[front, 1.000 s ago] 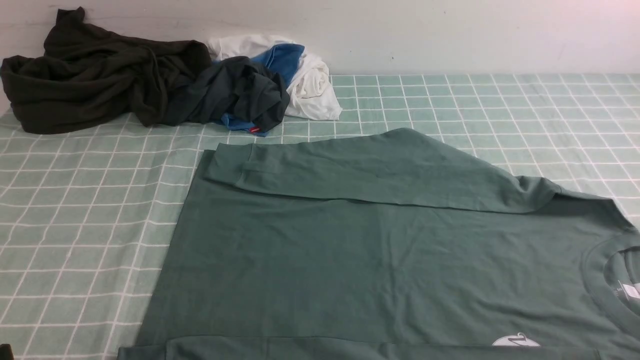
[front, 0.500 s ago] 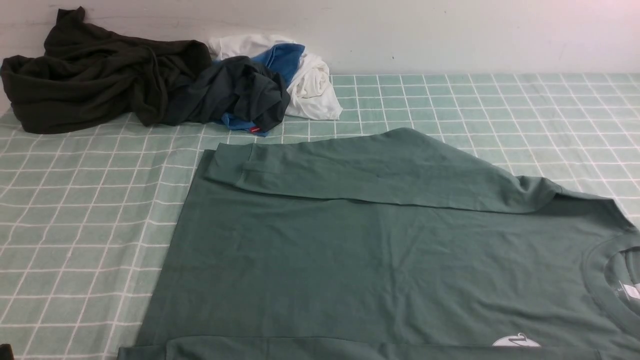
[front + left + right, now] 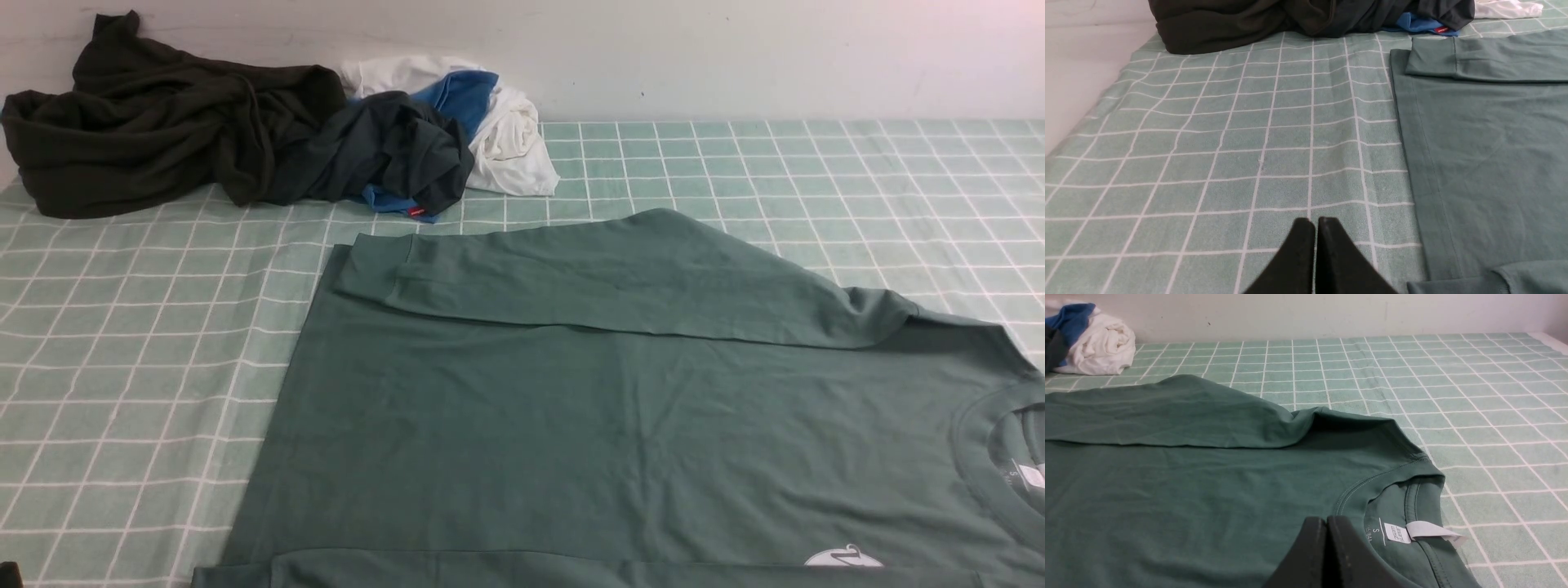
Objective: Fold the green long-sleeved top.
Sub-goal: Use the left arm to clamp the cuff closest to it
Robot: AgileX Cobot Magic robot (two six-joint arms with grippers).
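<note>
- Comparing with the earlier front pictures, nothing is found moved: the green long-sleeved top [image 3: 571, 425] is spread flat on the checked cloth [image 3: 122, 343], both sleeves folded across.
- Only in the wrist views are the grippers shown: the left gripper [image 3: 1315, 223], closed and empty, is seen beside the hem.
- The right gripper [image 3: 1327, 520], closed and empty, is seen over the collar.

Inside the green long-sleeved top [image 3: 1208, 490] — "S"; neck label [image 3: 1398, 535] (unreadable).

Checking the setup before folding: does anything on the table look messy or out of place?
Only the crumpled heap of dark, blue and white clothes at the far left. The green long-sleeved top lies flat, both sleeves folded across it.
</note>
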